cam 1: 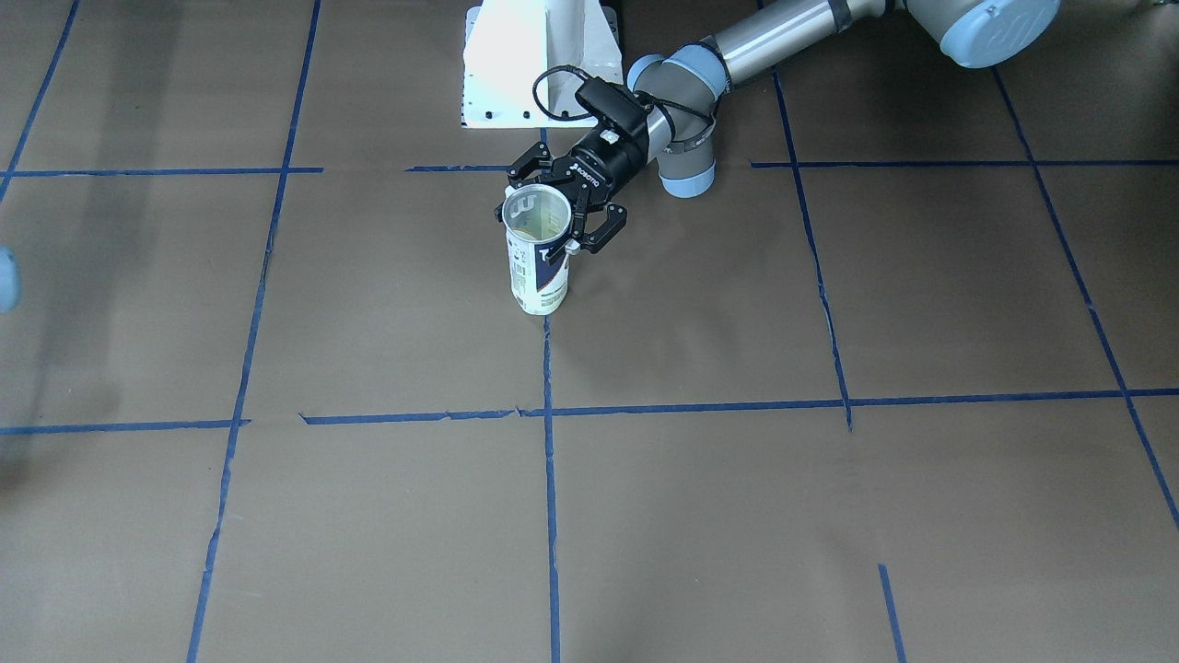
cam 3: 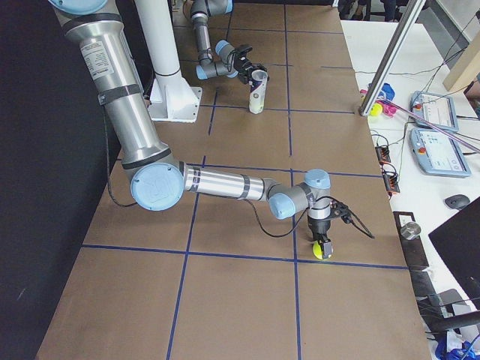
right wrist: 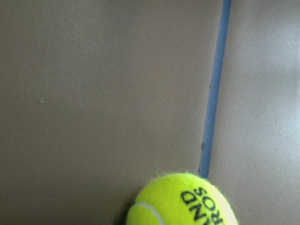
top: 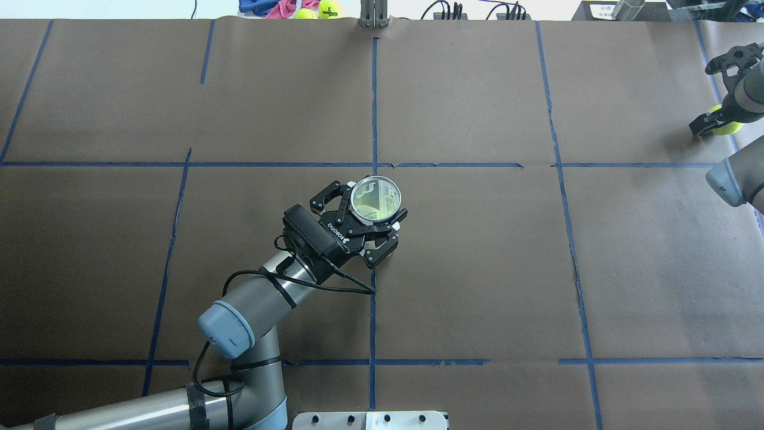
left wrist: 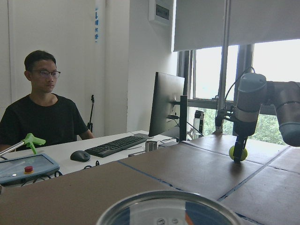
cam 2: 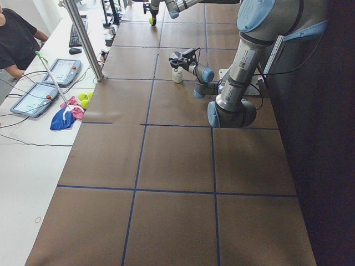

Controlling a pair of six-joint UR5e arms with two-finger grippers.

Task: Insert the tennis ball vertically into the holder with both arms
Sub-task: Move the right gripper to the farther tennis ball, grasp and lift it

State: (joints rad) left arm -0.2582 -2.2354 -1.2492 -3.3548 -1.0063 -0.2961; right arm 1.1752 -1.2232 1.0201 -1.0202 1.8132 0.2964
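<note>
Mid-table (top: 477, 286), nearer the robot: the left claw (top: 375, 205) comes in level and is clamped around the holder (cam 1: 537, 267) just below its open rim. The holder stands upright on a blue tape line (top: 373, 107). Farther out, at the right edge: the right claw (cam 3: 324, 241) points down at a slant, with its fingers straddling the tennis ball (right wrist: 183, 201). You cannot tell whether they press it. The ball sits on the table.

We look steeply down on the table (cam 1: 829, 516) from across and behind, along it from both ends; both wrist views share the tennis ball (right wrist: 185, 201).
</note>
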